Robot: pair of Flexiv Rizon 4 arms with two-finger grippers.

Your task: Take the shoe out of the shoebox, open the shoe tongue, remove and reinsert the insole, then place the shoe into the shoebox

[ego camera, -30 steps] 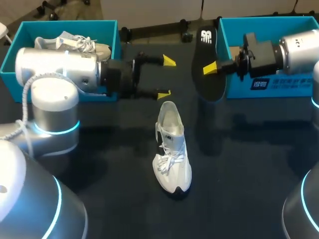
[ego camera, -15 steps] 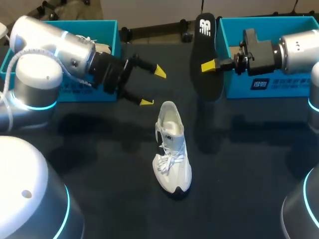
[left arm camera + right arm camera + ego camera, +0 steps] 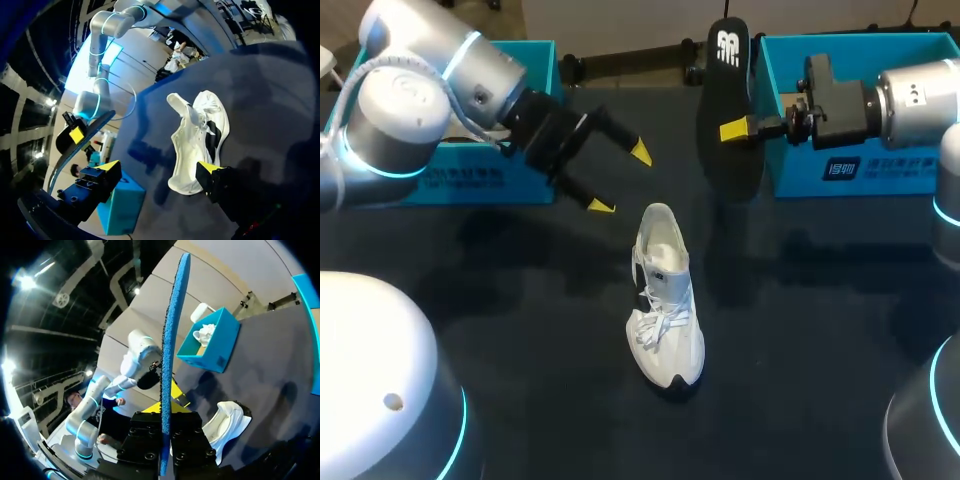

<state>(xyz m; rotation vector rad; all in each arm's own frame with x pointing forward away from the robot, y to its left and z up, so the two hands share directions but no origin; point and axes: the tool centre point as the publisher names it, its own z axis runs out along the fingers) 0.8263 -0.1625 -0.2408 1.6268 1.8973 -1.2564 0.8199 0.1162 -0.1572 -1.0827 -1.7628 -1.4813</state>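
insole (image 3: pixel 725 110) in right gripper (image 3: pixel 740 129) — aloft

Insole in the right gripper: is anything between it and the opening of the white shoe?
Nothing visible. The shoe stands with its opening up, uncovered. The insole is clamped in the right gripper, in the air beyond its heel. The left gripper, open, hovers beside the heel, not over the opening.

shoebox (image 3: pixel 420 188) behind left arm (image 3: pixel 440 70), white shoe seen inside
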